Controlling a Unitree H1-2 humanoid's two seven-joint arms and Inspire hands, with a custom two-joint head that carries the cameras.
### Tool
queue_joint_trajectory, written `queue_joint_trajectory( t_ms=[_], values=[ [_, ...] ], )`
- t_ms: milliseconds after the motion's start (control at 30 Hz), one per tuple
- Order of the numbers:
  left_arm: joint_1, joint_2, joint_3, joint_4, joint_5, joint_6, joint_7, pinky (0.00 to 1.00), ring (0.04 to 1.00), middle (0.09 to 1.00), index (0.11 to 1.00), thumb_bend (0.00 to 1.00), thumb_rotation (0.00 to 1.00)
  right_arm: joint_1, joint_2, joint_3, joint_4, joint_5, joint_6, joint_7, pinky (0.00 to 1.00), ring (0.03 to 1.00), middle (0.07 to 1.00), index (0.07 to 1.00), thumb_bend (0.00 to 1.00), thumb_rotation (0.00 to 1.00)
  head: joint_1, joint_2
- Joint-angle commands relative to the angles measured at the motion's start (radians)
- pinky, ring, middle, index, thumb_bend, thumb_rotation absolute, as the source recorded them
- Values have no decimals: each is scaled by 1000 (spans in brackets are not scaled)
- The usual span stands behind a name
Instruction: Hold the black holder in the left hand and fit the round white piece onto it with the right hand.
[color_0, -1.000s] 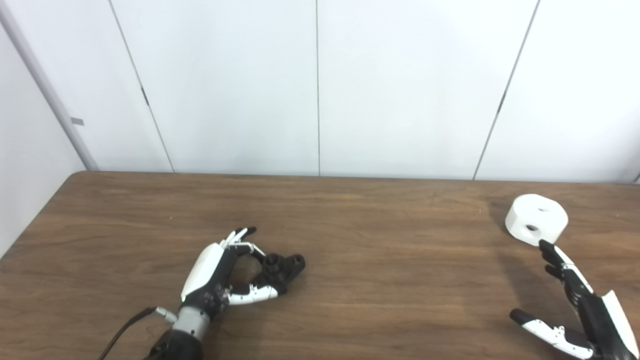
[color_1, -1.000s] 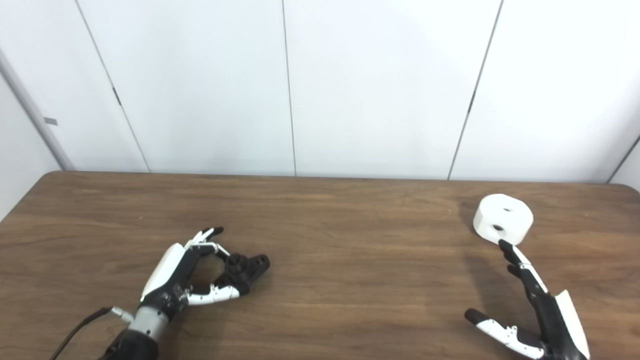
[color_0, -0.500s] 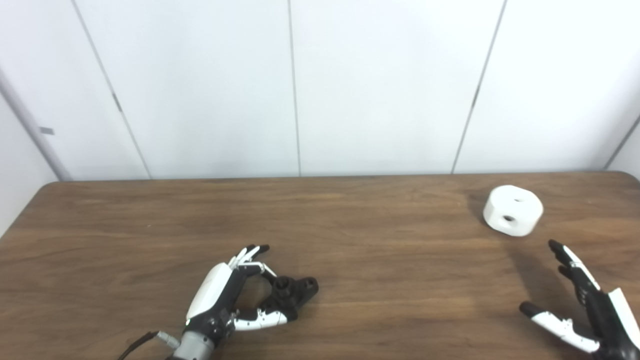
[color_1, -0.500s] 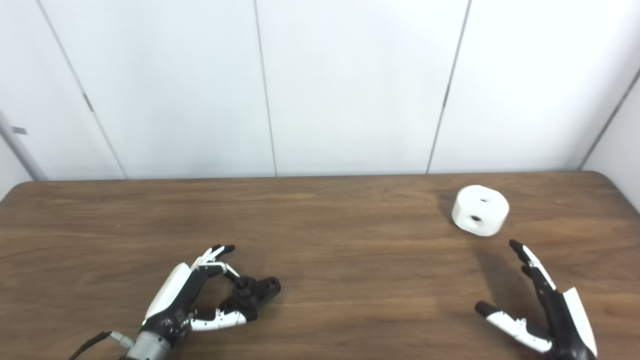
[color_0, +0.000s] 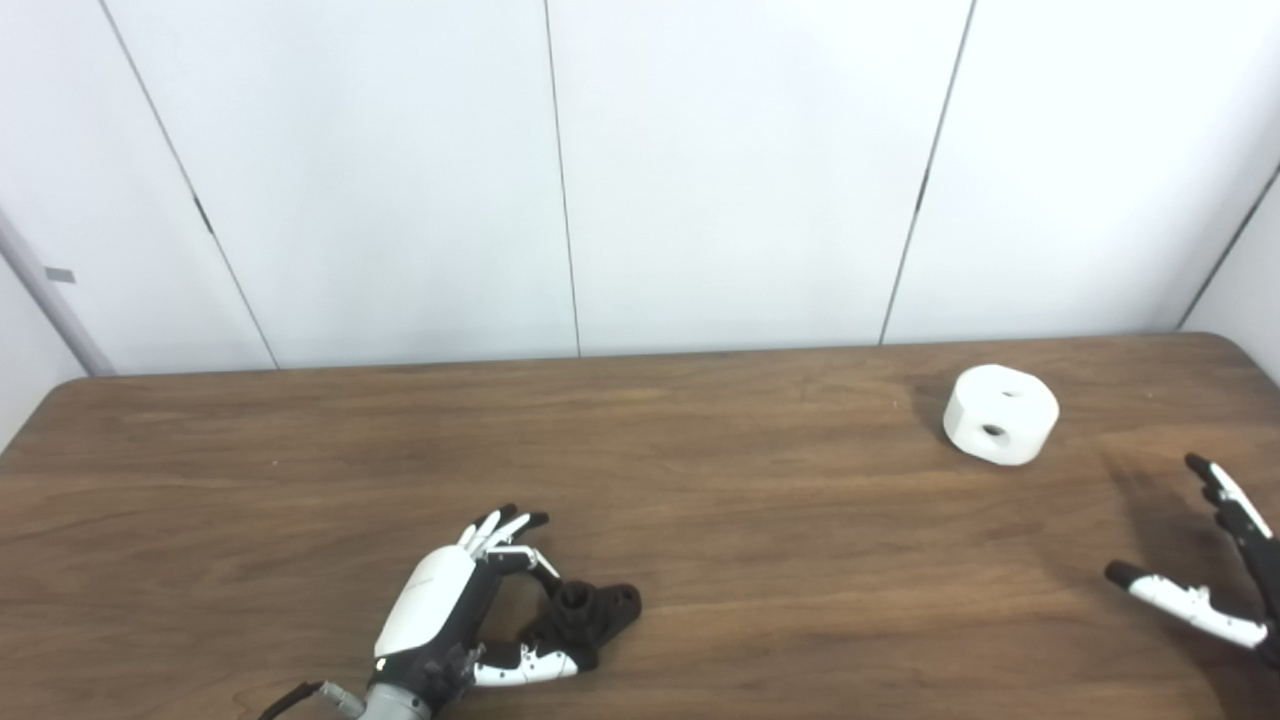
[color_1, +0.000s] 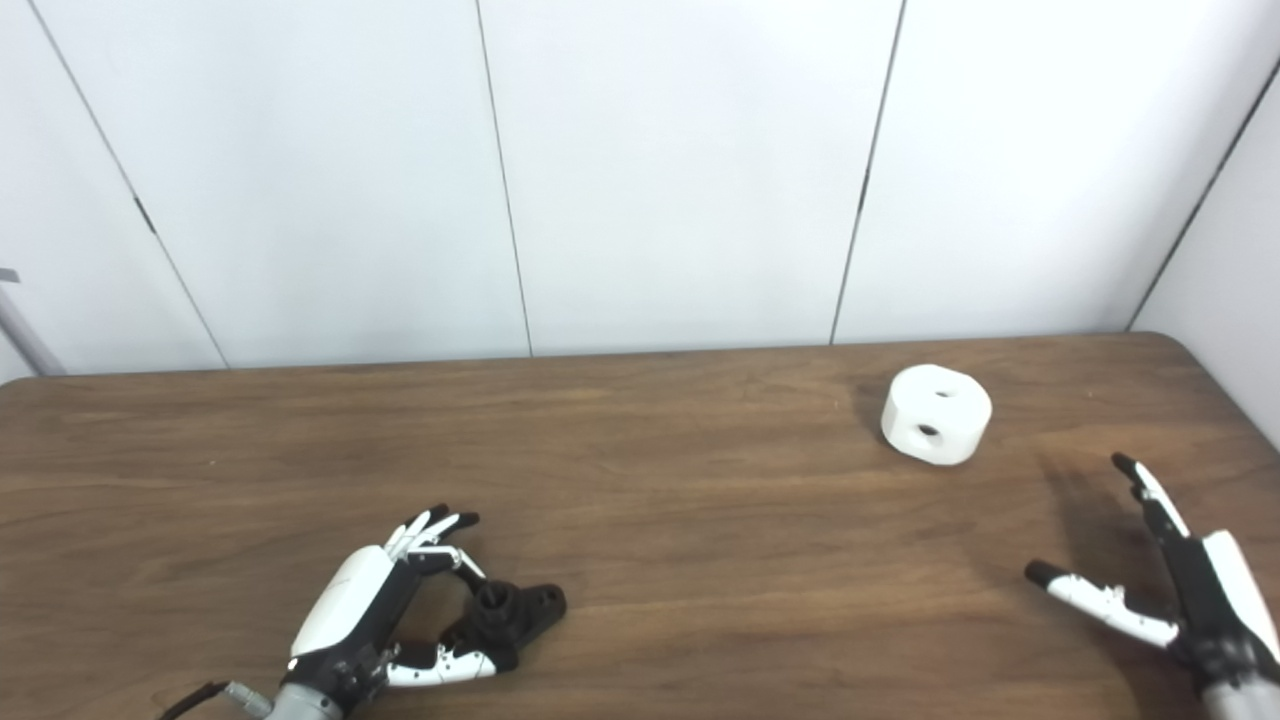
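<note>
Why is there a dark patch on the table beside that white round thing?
In both eye views it is a soft shadow left of the round white piece on the brown wooden table; another lies by the right hand.

Right hand (color_0: 1215, 590): cut off by the right edge in the left eye view, so that only the fingers (color_0: 1228, 497) and thumb show; the right eye view shows it whole down to the wrist, which leaves by the bottom edge. Left hand (color_1: 385, 620): wrist and forearm cut off by the bottom edge in both views. Black holder (color_1: 512, 612): near end covered by the left hand's thumb and fingers, so whether they press on it or only lie beside it cannot be told. Round white piece (color_1: 936, 414): far side and underside hidden; depth of its two holes not visible. Worktop (color_1: 700, 520): front edge outside both views.
</note>
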Motion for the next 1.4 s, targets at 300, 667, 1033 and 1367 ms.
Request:
queue_joint_trajectory(
  t_ms=[300,667,1033,1367],
  values=[
    [-40,51,-4,59,-1,-64,-32,1000,1000,918,481,520,43,-133,-114,44,159,-90,-116,-63,884,908,926,932,982,696,-160,-2],
    [-33,90,22,46,-38,-101,-56,1000,1000,899,481,519,40,-259,-125,126,-28,-157,181,22,887,938,970,920,1000,739,-320,-22],
    [-33,87,35,57,-54,-101,-79,1000,1000,900,482,518,39,-340,-129,218,-187,-292,460,108,893,961,971,918,1000,635,-337,-42],
    [-26,77,37,37,-47,-88,-88,1000,1000,903,482,518,39,-399,-143,276,-179,-337,508,150,904,957,973,904,1000,607,-311,-29]
  ],
)
